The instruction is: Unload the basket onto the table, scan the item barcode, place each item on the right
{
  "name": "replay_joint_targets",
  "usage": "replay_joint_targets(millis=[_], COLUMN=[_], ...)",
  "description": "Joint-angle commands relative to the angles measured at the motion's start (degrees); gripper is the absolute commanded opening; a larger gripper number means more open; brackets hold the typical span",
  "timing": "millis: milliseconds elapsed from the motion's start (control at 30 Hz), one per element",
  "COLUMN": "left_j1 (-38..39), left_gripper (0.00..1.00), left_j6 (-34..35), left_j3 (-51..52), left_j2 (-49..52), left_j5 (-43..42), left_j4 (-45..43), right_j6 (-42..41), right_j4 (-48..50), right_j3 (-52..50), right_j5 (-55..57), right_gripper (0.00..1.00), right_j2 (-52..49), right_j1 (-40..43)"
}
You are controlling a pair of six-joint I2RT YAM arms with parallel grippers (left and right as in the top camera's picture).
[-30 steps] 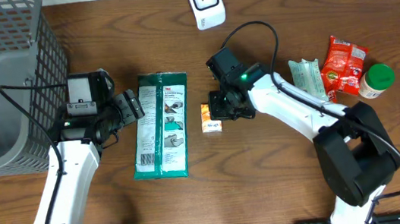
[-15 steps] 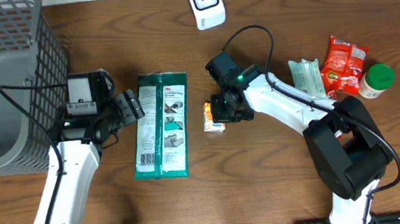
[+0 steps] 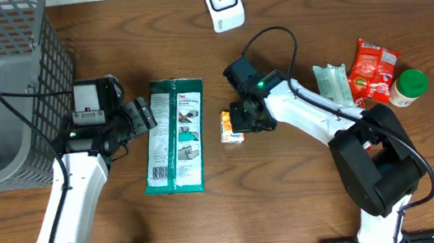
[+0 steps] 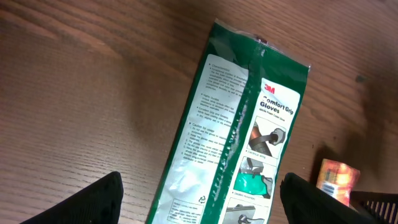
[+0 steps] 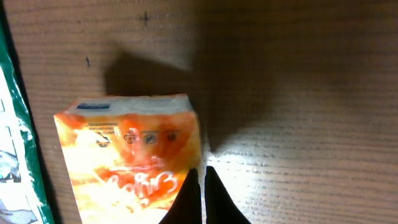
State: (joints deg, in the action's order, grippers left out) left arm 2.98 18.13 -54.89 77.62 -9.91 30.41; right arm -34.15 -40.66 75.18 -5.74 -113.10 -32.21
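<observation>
Wooden table (image 3: pixel 293 203) below: my right pincer (image 5: pixel 202 173), shut and empty, sits at the box's (image 5: pixel 134 155) three o'clock. At the gloves' (image 4: pixel 236 143) ten o'clock my left pincer (image 4: pixel 205 199) gapes, empty.

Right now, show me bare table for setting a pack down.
Bare wood lies between the basket and scanner, and along the front edge below the gloves pack and orange box. Crowded: the right side, around the red packet and bottle.

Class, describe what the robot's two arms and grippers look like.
The left arm and right arm have white links with black joints, each trailing a black cable and showing a small green light. The left gripper and right gripper are black, with tapering fingers.
</observation>
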Motion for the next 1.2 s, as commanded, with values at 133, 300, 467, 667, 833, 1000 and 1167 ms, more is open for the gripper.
replay_joint_targets(millis=[133,300,467,667,833,1000,1167], left_j1=[-0.2,-0.2,-0.2,-0.2,-0.2,-0.2,-0.2], left_gripper=[0.81,0.81,0.81,0.81,0.81,0.81,0.81], left_j6=[-0.5,-0.5,-0.5,-0.5,-0.5,-0.5,-0.5], left_j3=[0.2,0.2,0.2,0.2,0.2,0.2,0.2], left_j2=[0.2,0.2,0.2,0.2,0.2,0.2,0.2], left_j5=[0.5,0.5,0.5,0.5,0.5,0.5,0.5], left_j4=[0.2,0.2,0.2,0.2,0.2,0.2,0.2], right_j6=[-0.7,-0.7,-1.2,-1.6,-0.5,1.7,1.7], right_j4=[2.6,2.5,2.6,4.0,4.4,3.7,3.7], right_j3=[-2.0,-2.1,-2.6,-4.1,-3.7,-1.6,-1.7], right_j5=[1.1,1.1,1.2,1.2,0.8,-3.0,-5.1], right_gripper=[0.01,0.01,0.01,0.01,0.01,0.02,0.01], right_j2=[-0.9,-0.9,-0.9,-0.9,-0.8,3.6,6.4], right_j1=[-0.2,-0.1,-0.1,-0.2,0.2,1.9,1.6])
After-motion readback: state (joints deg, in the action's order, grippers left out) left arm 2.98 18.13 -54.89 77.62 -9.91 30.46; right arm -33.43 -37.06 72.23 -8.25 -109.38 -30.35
